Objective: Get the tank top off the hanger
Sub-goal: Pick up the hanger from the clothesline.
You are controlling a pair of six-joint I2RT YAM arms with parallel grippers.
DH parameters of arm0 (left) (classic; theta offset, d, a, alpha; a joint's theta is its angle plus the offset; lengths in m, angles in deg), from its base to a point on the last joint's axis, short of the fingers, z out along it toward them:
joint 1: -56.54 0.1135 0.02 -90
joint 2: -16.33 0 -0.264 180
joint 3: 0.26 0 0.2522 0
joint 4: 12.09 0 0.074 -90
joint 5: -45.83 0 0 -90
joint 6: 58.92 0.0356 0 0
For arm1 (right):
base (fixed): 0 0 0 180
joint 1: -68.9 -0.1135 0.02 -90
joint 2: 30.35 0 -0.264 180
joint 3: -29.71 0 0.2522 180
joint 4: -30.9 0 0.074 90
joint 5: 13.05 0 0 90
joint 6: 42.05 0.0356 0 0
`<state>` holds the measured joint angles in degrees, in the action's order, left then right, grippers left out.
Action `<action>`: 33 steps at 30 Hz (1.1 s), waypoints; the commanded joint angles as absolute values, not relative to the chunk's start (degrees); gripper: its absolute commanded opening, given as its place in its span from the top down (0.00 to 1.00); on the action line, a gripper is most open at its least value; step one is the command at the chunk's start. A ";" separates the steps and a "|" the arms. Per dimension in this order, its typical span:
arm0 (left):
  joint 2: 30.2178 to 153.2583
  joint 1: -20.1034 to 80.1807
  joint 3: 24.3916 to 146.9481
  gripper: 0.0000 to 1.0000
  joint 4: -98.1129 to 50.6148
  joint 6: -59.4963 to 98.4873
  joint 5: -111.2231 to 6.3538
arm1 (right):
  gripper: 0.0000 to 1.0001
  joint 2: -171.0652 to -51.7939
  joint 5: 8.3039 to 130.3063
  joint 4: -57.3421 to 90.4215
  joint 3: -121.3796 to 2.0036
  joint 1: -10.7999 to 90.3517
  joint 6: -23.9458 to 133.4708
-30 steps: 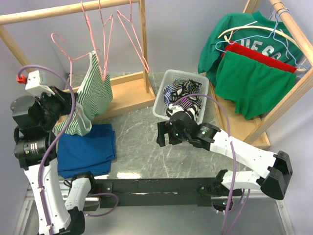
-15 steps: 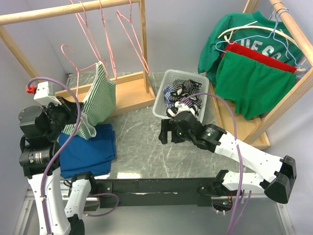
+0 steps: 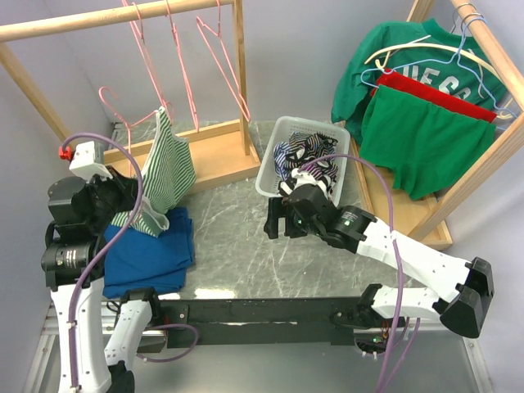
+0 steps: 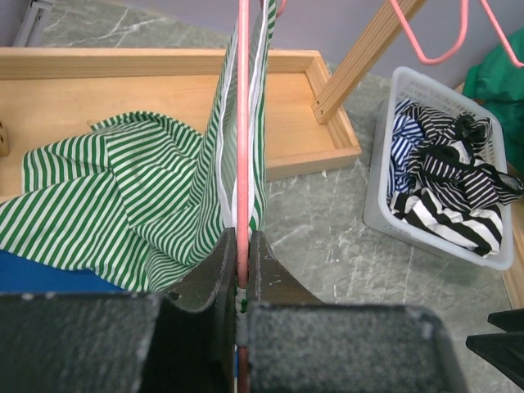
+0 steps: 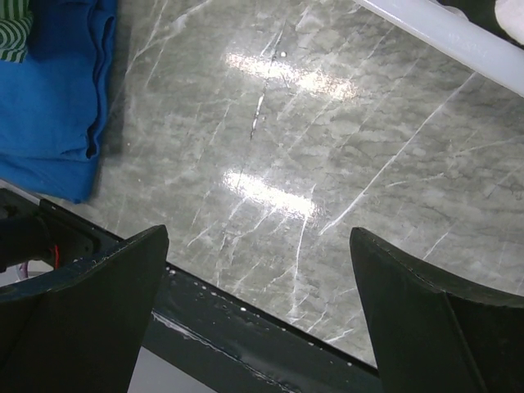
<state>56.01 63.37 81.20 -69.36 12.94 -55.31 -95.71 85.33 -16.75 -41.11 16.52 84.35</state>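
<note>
Overhead and wrist views of a two-arm robot at a grey marbled counter point(image 3: 229, 221). The left tool point(image 4: 242, 246) is shut tight on the thin wire of a pink hanger point(image 4: 243, 98). The hanger is off the wooden rail point(image 3: 98, 20) and held low beside the rack. A green-and-white striped tank top point(image 3: 168, 168) is on this hanger. One strap runs up either side of the wire. The body of the top spills down and to the left in loose folds. The lower folds seem to lie over the rack's wooden base point(image 4: 164, 61) and a blue cloth point(image 3: 151, 254) on the counter.

The right tool point(image 5: 258, 237) hangs over bare counter with its fingers spread wide and nothing between them. It is well apart from the tank top and near a white plastic basket point(image 4: 383, 188) of black-and-white striped garments.

By the look of it, the task is partly done. The hanger has been lifted from the rail, but the garment is not yet free of it. What is left is to slip the straps off the wire and pull the top clear, probably with the free right tool.
</note>
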 commanded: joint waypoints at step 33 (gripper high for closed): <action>56.50 41.08 72.30 0.99 -65.49 3.83 -36.10 | 0.00 -96.62 86.70 -13.89 -42.85 16.34 84.60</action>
